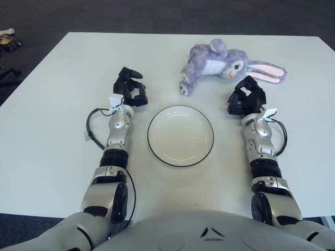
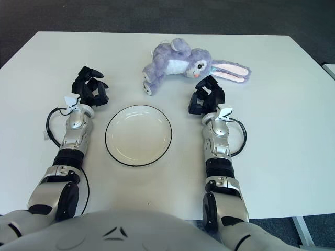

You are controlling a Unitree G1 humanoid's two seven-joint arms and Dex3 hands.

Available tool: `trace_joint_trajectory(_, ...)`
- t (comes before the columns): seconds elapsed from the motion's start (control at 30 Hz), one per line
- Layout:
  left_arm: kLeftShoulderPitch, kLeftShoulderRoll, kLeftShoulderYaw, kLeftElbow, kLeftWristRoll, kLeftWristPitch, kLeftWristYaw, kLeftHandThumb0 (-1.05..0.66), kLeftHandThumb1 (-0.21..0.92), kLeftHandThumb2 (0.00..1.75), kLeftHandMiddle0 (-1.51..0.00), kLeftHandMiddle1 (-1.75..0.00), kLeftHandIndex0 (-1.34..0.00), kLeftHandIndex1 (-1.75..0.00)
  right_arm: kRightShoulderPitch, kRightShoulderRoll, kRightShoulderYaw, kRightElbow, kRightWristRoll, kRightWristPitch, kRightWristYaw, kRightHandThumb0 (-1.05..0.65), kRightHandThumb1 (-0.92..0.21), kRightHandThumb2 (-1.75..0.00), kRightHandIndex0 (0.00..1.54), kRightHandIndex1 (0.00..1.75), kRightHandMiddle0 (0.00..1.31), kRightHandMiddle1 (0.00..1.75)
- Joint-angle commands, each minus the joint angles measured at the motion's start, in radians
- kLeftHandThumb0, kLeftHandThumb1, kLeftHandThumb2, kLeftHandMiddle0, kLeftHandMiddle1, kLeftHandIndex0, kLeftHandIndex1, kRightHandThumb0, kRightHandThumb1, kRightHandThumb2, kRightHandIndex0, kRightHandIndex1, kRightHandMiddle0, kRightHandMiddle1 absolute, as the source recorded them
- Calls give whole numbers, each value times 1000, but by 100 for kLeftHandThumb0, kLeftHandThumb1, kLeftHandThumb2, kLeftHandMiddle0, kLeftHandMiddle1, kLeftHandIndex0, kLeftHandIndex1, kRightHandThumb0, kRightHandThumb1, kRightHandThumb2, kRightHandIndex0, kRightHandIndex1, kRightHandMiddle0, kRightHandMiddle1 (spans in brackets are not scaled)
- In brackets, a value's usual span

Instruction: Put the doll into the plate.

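Note:
A purple plush bunny doll with pink-lined ears lies on its side on the white table, beyond the plate and to its right. The white plate with a dark rim sits empty between my two arms. My right hand is just in front of the doll's head, a little apart from it, fingers loosely curled around nothing. My left hand shows to the left of the plate, fingers relaxed and empty.
The white table reaches past both arms, with dark carpet beyond its far edge. A small object lies on the floor at the far left. Black cables loop beside each forearm.

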State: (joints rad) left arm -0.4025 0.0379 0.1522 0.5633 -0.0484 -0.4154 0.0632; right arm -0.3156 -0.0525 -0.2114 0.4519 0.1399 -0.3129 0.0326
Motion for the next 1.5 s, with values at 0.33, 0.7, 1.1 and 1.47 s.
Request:
trace_joint_trajectory(0.33, 62, -6, -2, 26, 10, 8, 8, -1, 30, 135, -51, -175, -50, -175, 53, 6, 1, 99, -19, -120, -3, -1, -12, -153, 79, 167, 52, 175)
trace_joint_trajectory(0.7, 63, -10, 2, 18, -4, 23, 1, -1, 30, 135, -52, -175, -50, -175, 42, -31, 35, 145, -105, -237, -31, -1, -30, -134, 63, 170, 40, 175)
trace_joint_trajectory(1.1, 63, -5, 0, 25, 0, 3, -4, -1, 30, 135, -51, -175, -50, -175, 41, -107, 111, 123, -434, -215, -324, 29, -21, -145, 66, 174, 20, 159)
trace_joint_trajectory(1.47, 58, -2, 1, 33, 6, 12, 4, -1, 30, 135, -52, -175, -50, -175, 80, -167, 189, 26, -665, -139, -532, -89, -47, -79, 107, 175, 0, 92)
